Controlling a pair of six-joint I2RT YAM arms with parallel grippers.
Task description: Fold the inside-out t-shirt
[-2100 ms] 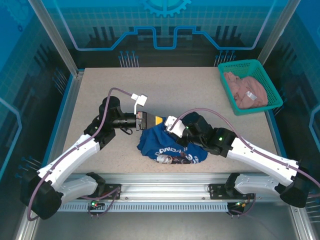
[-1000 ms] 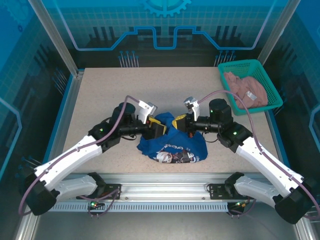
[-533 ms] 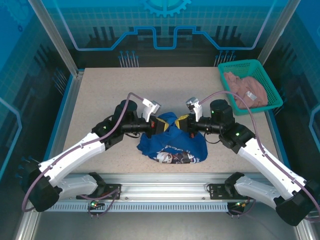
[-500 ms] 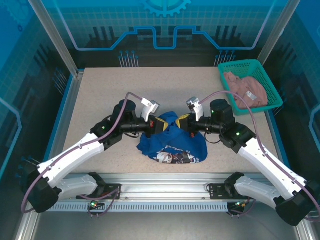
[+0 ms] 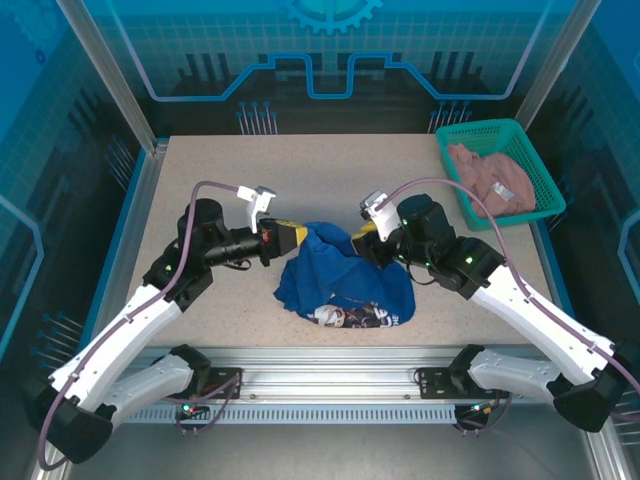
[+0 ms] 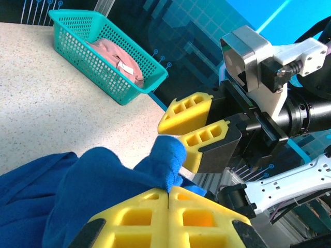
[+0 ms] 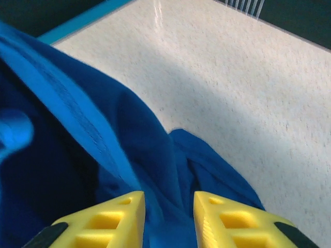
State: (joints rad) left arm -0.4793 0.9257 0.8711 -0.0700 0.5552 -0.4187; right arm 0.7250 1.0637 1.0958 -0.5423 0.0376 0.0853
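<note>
The shirt (image 5: pixel 345 285) lies bunched near the table's (image 5: pixel 200 180) 6 o'clock edge. The left gripper (image 5: pixel 292 238) is clamped on a raised fold at the shirt's 10 o'clock. The right gripper (image 5: pixel 362 240), jaws apart, straddles cloth at 2 o'clock. The ridge between them runs 9-to-3, so the right likely closes before any pull.

Bright cool light; soft shadow beside t-shirt (image 7: pixel 77 129)

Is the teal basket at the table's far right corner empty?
No, a pinkish-beige garment lies bunched inside the teal basket.
</note>
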